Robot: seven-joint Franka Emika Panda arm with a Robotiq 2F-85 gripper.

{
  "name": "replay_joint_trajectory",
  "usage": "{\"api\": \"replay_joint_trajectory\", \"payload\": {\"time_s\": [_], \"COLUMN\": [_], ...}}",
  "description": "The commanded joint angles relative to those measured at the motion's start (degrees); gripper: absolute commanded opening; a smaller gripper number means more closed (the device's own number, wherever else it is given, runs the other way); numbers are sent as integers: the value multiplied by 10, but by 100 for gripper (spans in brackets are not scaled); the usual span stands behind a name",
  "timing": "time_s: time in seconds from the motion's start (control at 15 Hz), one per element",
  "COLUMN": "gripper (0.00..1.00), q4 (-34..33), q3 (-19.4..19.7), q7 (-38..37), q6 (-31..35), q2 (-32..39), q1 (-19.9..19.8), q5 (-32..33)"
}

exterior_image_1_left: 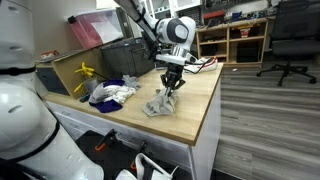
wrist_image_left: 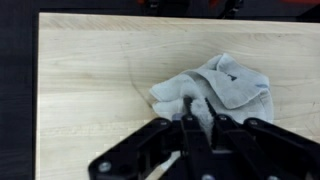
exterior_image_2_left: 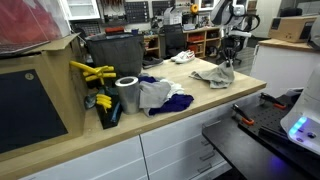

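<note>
Single arm (exterior_image_1_left: 140, 20) reaches in from the upper back, links angled downward. The white wrist (exterior_image_1_left: 178, 30) sits directly above the end effector (exterior_image_1_left: 171, 89), which points down at a slant in both exterior views. In the wrist view the two dark fingers (wrist_image_left: 188, 125) enter from the bottom edge, tips drawn close together, almost no gap between them. Linkage bars splay out on both sides.

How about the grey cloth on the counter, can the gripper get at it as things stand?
Probably yes: the gripper sits right above the grey cloth, down at its folds, with nothing between them.
</note>
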State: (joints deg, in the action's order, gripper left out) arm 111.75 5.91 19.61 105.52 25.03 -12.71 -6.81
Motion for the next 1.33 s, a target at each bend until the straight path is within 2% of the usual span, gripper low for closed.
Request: {"api": "replay_joint_trajectory", "payload": {"time_s": [0.0,0.33,0.53,0.8,1.27], "gripper": [3,3,3,3,3], "q4": [-60,-145,-193,-222,-217], "q3": [-9,-21,-25,-24,-23], "q7": [-53,-101,-129,-165,-196], "q6": [-64,-142,-156,-132,-77], "q2": [43,86,103,117,127], "q1": [13,15,12,11,16], "q5": [0,-26,-60,-109,-135]}}
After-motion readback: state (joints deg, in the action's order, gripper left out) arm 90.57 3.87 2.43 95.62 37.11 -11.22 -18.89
